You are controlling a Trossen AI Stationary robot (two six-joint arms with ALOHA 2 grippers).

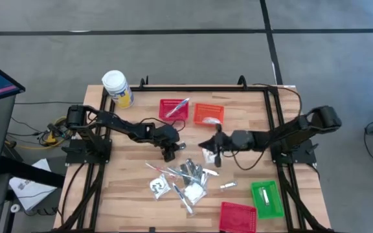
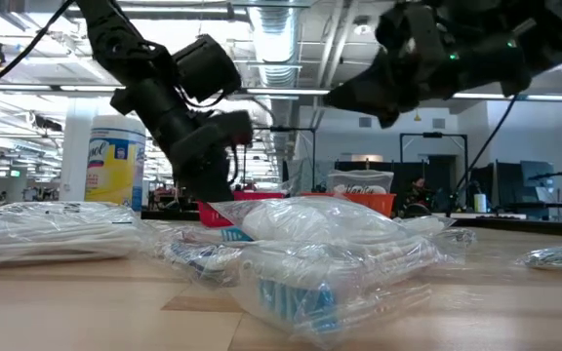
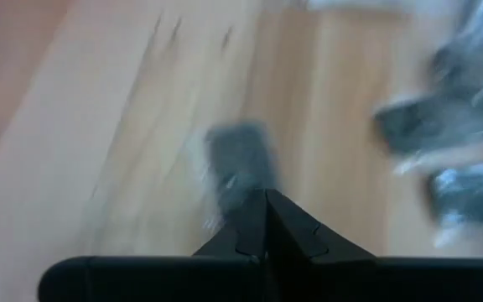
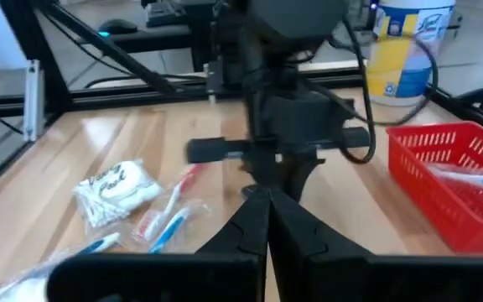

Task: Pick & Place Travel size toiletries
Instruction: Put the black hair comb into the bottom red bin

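1. Clear-wrapped packets lie nearest the low camera, part of the pile of travel size toiletries point(image 1: 183, 181) spread across the middle of the tabletop point(image 1: 122, 194) toward its front edge.
2. Above the pile's back side, the left gripper point(image 1: 169, 154) hangs with its fingers pressed together and nothing between them; its wrist view shows the two dark fingers meeting at a small dark packet on the wood beside blurred packets.
3. Facing it from the other side, the right gripper point(image 1: 216, 153) is likewise closed and empty, poised near a white packet point(image 1: 210, 156) at the pile's right back end.
4. Outward, two baskets stand toward the back edge: a red basket point(image 1: 173, 109) already holding a slim stick or two, and an orange basket point(image 1: 208, 114) with something pale inside.
5. Near the front right corner sit a green basket point(image 1: 267, 197) and a second red basket point(image 1: 238, 217); what they hold I cannot tell.
6. A white-lidded yellow jar point(image 1: 118, 88) stands at the back left corner.
7. Judged from this, the work is barely begun: a few items are binned, most of the pile remains, and neither arm has a grip yet.
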